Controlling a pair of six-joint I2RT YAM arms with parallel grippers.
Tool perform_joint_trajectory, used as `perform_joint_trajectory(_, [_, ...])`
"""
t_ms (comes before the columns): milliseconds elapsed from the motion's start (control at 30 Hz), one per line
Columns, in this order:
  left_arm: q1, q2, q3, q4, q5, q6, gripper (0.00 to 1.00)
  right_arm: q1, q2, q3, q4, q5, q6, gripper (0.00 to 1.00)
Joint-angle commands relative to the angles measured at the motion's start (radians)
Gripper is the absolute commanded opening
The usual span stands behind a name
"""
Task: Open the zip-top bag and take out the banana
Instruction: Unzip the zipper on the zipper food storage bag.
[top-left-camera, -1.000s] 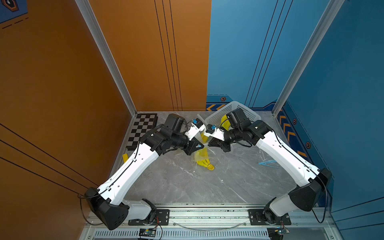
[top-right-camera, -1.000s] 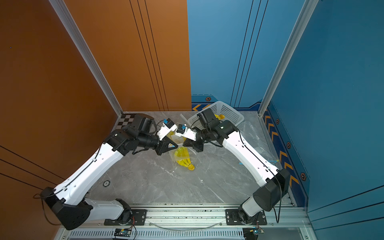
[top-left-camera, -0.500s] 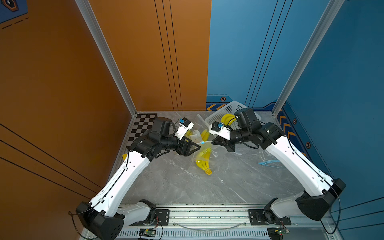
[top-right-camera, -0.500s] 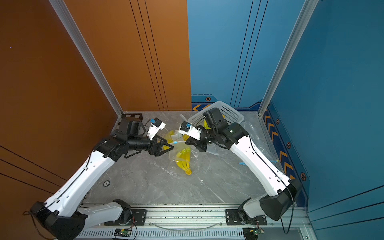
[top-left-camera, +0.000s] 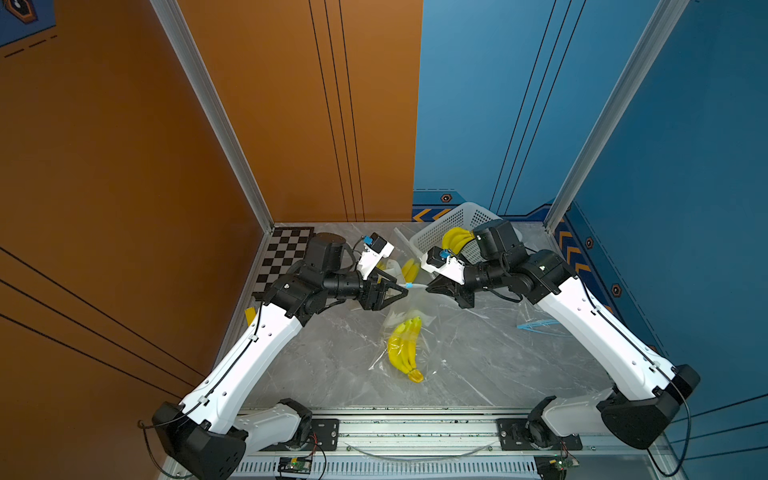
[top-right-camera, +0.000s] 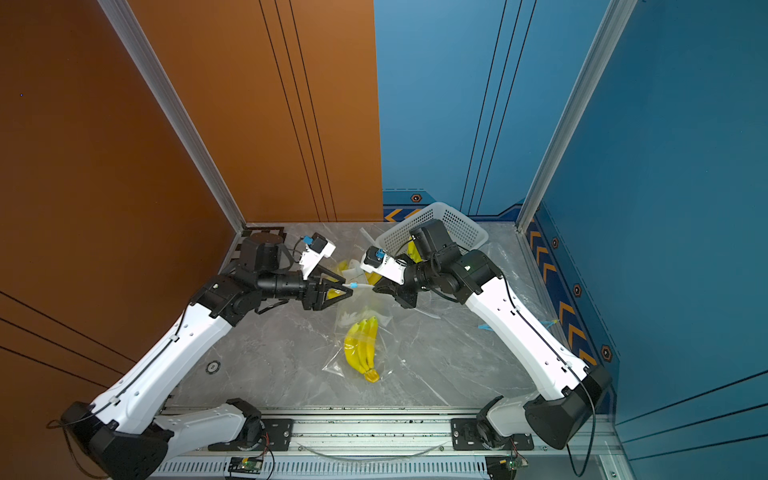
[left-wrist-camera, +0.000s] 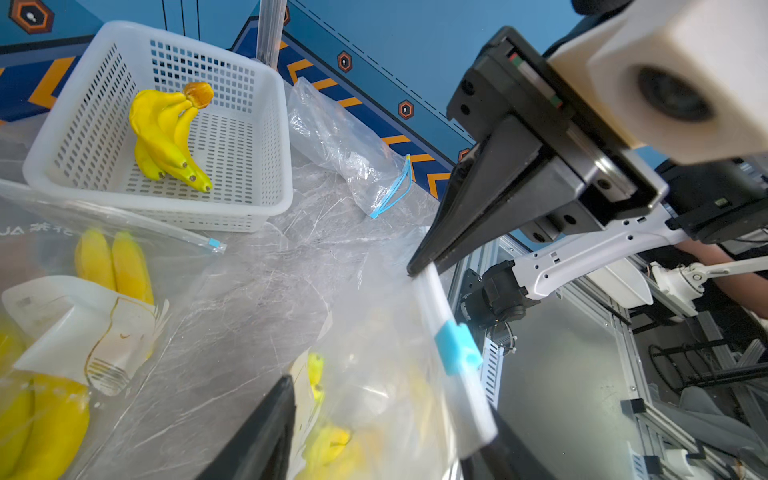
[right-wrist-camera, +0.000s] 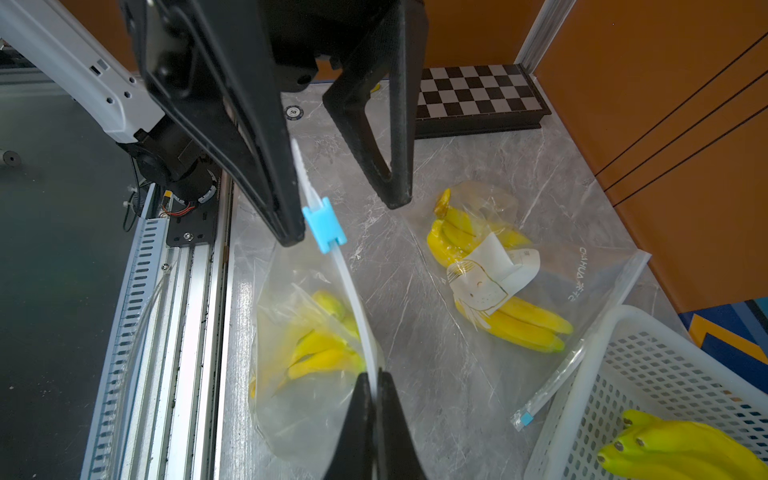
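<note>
Clear zip-top bag with banana inside, top edge between left gripper and right gripper

Banana: a yellow smear behind the plastic of the zip-top bag in the left wrist view, outline lost.
Left gripper: only two dark finger ends show there; the frame edge cuts the rest.
Basket: cut off by the frame edge in the right wrist view.
Basket bananas: just right of centre in a top view — mostly behind the right arm.
Checkerboard: left of centre in a top view — mostly behind the left arm.
</note>
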Motion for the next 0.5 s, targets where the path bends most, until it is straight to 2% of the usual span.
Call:
perform_joint_trajectory(0, [-0.007,-0.018,-0.025,0.037,0.045,0.026,0.54,-0.004,-0.019,-0.014,0.003,-0.013,0.022,0.0])
perform_joint_trajectory(67, [-0.007,-0.016,-0.026,0.038,0.063,0.037,0.36,-0.005,-0.02,-0.021,0.003,-0.013,0.021,0.0])
perform_joint_trajectory(200, [-0.008,-0.007,-0.023,0.038,0.068,0.038,0.18,-0.006,-0.018,-0.025,0.004,-0.016,0.021,0.0])
perform_joint_trajectory(333, [-0.01,0.001,-0.016,0.039,0.07,0.04,0.09,-0.008,-0.013,-0.021,0.004,-0.018,0.024,0.0])
perform_joint_trajectory(367, [-0.01,0.002,-0.015,0.039,0.069,0.041,0.08,-0.008,-0.009,-0.013,0.004,-0.016,0.032,0.11])
perform_joint_trajectory(433, [-0.011,0.003,-0.013,0.037,0.07,0.044,0.08,-0.005,0.002,0.01,0.006,-0.021,0.051,0.5])
perform_joint_trajectory(467, [-0.013,0.003,-0.012,0.038,0.074,0.045,0.08,0.0,0.008,0.025,0.008,-0.033,0.052,0.6])
